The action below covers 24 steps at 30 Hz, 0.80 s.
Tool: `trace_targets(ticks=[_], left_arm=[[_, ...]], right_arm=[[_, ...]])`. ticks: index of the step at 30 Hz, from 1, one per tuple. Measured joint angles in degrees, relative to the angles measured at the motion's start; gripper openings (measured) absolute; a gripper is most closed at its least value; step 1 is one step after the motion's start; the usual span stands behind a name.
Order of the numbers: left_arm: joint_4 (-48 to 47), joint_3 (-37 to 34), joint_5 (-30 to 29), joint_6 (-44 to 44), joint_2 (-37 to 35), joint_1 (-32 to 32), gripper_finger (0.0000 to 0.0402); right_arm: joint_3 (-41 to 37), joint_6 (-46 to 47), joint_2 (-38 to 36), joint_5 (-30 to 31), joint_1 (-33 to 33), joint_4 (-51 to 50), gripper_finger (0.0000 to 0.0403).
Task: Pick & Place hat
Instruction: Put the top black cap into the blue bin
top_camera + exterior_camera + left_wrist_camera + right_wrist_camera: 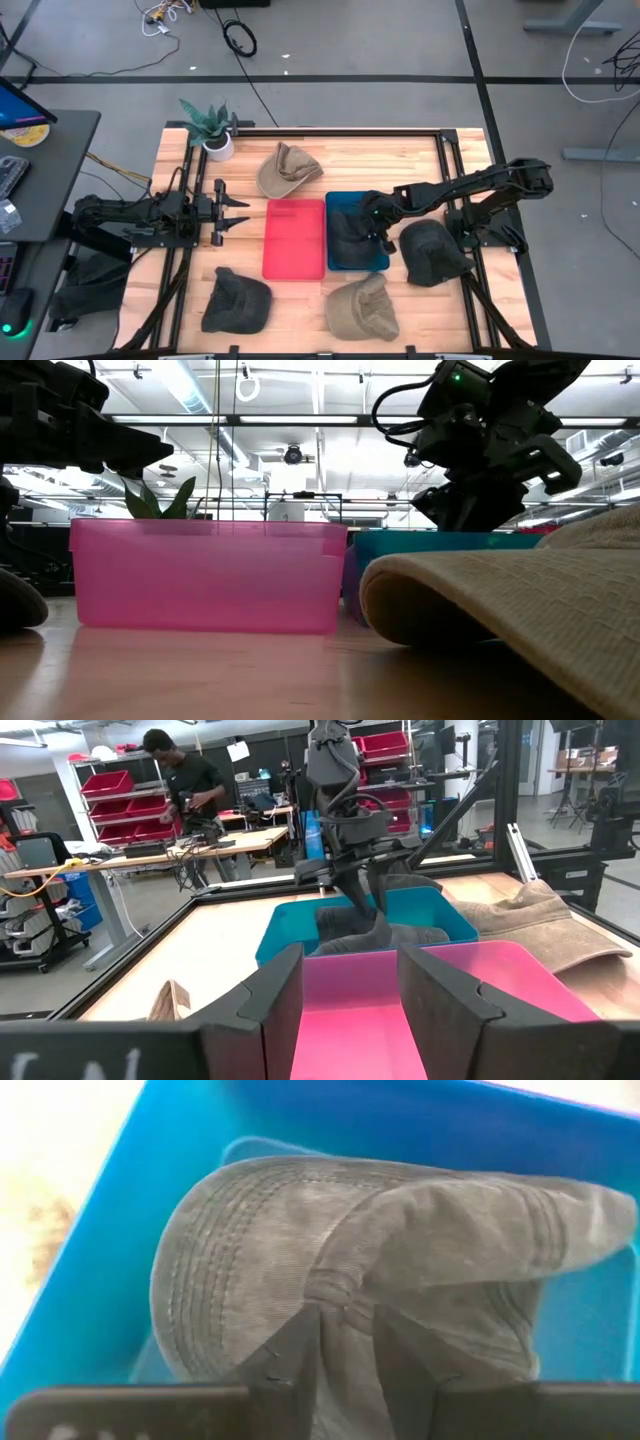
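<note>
A dark grey hat (400, 1240) lies in the blue bin (372, 262), with its brim (200, 1270) toward one bin wall. My right gripper (377, 228) reaches down into that bin from the table's right side and is opening at the hat. In the left wrist view the grey hat (400, 935) shows below the right gripper (372, 910). My left gripper (235, 212) waits open, level above the table, left of the empty pink bin (294, 238). My right gripper has a bunched fold of the grey hat's cloth (335, 1285) between its two fingers, near where the brim meets the crown. The fingers (380, 915) come from above, slanting down. The cloth is drawn up into a peak at the fingers, and the hat's remaining cloth rests in the blue bin.
Other hats lie on the table: a tan one (288, 168) at the far side, a dark one (237, 300) and a tan one (362, 307) at the near edge, and a dark one (432, 250) right of the blue bin. A potted plant (213, 130) stands at the far left corner.
</note>
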Motion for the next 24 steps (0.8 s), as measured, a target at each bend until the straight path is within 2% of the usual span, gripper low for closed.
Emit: trace_targets(ticks=[14, 24], left_arm=[[0.01, -0.01, 0.00, -0.02, -0.01, -0.01, 0.0165], [0.01, -0.01, -0.01, 0.00, -0.01, 0.01, 0.0165]], right_arm=[[0.00, 3.40, -2.91, 3.01, 0.00, -0.08, 0.0203], [-0.02, 11.87, -9.74, 3.03, 0.00, -0.57, 0.0215]])
